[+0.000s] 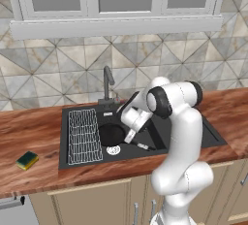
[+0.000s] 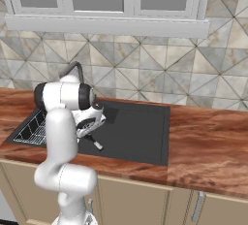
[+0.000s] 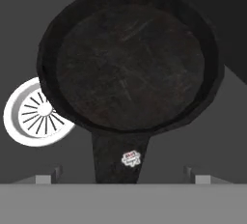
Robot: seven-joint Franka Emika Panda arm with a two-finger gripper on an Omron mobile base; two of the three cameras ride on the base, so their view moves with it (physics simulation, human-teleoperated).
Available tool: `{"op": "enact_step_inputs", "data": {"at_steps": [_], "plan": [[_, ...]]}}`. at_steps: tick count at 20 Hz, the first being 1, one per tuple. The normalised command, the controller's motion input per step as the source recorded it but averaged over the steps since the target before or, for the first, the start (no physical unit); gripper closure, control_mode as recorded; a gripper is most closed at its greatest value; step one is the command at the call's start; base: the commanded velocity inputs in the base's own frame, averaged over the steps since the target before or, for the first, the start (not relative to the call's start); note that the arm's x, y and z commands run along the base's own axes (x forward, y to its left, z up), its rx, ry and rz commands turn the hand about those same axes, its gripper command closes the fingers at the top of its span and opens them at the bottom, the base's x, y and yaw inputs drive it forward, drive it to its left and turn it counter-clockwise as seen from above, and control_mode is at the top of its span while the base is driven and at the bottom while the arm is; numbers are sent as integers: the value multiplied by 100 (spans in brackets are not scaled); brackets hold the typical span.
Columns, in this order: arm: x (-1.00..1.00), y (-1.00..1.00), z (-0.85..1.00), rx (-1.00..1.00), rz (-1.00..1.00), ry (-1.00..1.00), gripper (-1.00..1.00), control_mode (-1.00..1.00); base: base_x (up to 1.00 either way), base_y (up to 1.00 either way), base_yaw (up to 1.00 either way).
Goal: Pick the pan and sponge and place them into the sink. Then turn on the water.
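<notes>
Gripper (image 3: 123, 178) jaws were seen spread wide over the handle of the pan (image 3: 128, 63), which had been set in the sink (image 1: 160, 146) beside the drain (image 3: 34, 114), while the sponge (image 1: 27, 160) was left on the desk (image 1: 29, 127) and the faucet (image 1: 107, 86) was untouched.

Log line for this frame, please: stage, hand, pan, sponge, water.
stage: pan just placed | hand: open over pan handle | pan: in sink by drain | sponge: on counter, left of sink | water: off
</notes>
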Motion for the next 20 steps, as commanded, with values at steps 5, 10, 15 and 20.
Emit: {"op": "enact_step_inputs", "data": {"at_steps": [5, 10, 15, 20], "plan": [[-9, 23, -45, -8, 5, -2, -100, -100, 0, 0, 0], [6, 4, 37, -1, 3, -9, -100, -100, 0, 0, 0], [14, 4, 62, 0, 0, -1, -100, -100, 0, 0, 0], [13, 0, 62, 0, 0, 0, -100, -100, 0, 0, 0]]}}
